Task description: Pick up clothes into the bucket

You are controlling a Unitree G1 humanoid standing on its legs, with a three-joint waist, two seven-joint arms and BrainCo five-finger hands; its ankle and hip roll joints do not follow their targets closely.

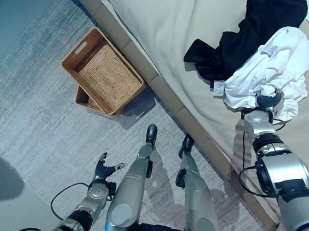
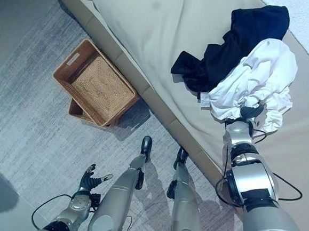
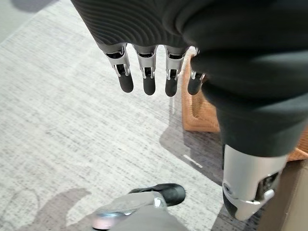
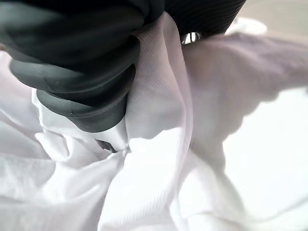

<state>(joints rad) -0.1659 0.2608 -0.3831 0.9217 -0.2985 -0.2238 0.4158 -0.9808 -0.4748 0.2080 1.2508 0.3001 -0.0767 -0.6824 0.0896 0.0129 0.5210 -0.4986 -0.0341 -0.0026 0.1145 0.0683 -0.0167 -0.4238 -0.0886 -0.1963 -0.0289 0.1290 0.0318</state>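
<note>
With the right hand (image 1: pixel 266 99) buried in the white garment (image 1: pixel 273 63), fingers' state impossible to tell, a thin hold could drop it short of the basket (image 1: pixel 102 71); the left hand (image 1: pixel 105 170) hangs with fingers released.

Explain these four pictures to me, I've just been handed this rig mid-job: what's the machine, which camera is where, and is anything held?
It is a two-legged humanoid with two arms. The two wide pictures come from its head, looking down; the close ones come from each wrist. A bed carries a white garment lying against a black garment. A wicker basket stands on the rug beside the bed. The right hand is buried in the white cloth, fingers' state impossible to tell, so whether it holds the cloth is left open. The left hand hangs low over the rug, fingers straight, holding nothing.
</note>
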